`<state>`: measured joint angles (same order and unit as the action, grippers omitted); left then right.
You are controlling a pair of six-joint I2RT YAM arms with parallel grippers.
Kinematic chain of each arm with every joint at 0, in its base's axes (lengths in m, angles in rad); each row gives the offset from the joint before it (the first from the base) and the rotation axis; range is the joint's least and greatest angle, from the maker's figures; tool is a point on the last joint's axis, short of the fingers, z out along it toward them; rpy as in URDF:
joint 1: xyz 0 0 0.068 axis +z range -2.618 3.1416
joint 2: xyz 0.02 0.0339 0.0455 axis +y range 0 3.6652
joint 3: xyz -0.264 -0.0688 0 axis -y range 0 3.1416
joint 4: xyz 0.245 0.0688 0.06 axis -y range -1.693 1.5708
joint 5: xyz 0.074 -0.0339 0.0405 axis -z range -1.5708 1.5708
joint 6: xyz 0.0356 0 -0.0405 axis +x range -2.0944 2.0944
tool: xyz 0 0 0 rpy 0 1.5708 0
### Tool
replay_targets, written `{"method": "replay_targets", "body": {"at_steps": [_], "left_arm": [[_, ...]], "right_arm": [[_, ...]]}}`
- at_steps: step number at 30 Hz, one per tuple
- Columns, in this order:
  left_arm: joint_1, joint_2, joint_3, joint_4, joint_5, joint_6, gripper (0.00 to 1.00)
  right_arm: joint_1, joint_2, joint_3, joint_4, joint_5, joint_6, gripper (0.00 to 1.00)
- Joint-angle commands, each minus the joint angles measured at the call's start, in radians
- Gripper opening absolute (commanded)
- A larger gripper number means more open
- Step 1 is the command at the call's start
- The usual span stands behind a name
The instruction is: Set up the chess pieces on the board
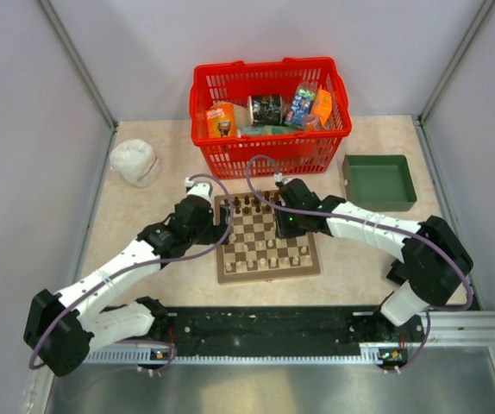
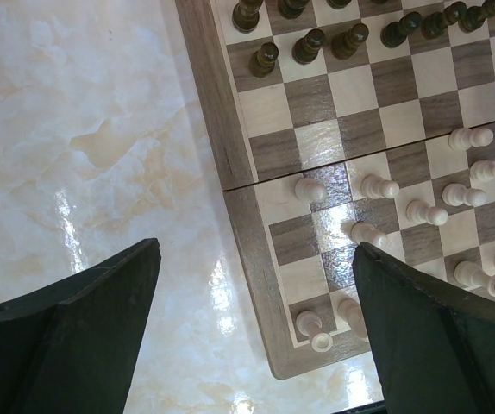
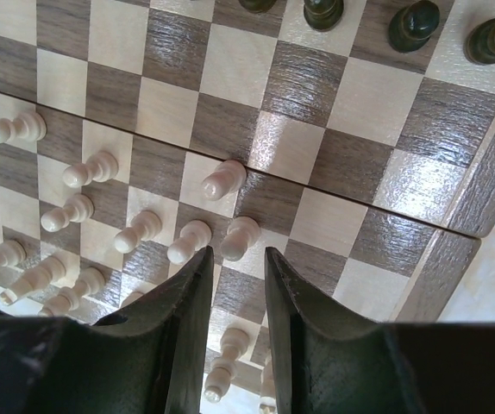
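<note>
Left gripper (image 2: 256, 248) is spread wide, empty, at the board's (image 1: 269, 272) edge. Right gripper (image 3: 237, 255) is narrowed, empty, just behind a pale pawn (image 3: 241, 235) on the board. Packages (image 1: 222, 119) are piled in the basket (image 1: 265, 153).

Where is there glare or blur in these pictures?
Left wrist view: bright glare streaks on the glossy cream marbled tabletop and the checkered wooden chessboard; right wrist view: sheen on the board's middle squares, otherwise sharp; top view: evenly lit.
</note>
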<state>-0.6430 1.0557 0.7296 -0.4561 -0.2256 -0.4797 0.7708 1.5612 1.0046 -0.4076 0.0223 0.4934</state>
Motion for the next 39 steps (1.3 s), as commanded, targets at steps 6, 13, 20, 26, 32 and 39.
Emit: {"method": "replay_targets", "body": {"at_steps": [6, 13, 20, 26, 32, 39], "left_arm": [[0.005, -0.017, -0.002, 0.022, -0.008, 0.004, 0.99], [0.003, -0.023, -0.002, 0.016, -0.011, 0.003, 0.99], [0.005, -0.011, 0.005, 0.022, -0.006, 0.006, 0.99], [0.006, -0.005, 0.007, 0.025, -0.001, 0.006, 0.99], [0.005, -0.002, 0.008, 0.027, 0.002, 0.004, 0.99], [0.005, -0.002, 0.007, 0.028, 0.005, 0.004, 0.99]], "right_arm": [[0.021, 0.040, 0.066, 0.032, -0.004, 0.002, 0.31], [0.021, 0.057, 0.066, 0.029, 0.001, 0.001, 0.29], [0.024, 0.053, 0.058, 0.013, 0.010, -0.007, 0.26], [0.024, 0.046, 0.043, 0.010, 0.005, -0.007, 0.28], [0.022, 0.046, 0.045, 0.010, 0.007, -0.012, 0.28], [0.024, 0.042, 0.042, 0.007, -0.001, -0.013, 0.28]]}}
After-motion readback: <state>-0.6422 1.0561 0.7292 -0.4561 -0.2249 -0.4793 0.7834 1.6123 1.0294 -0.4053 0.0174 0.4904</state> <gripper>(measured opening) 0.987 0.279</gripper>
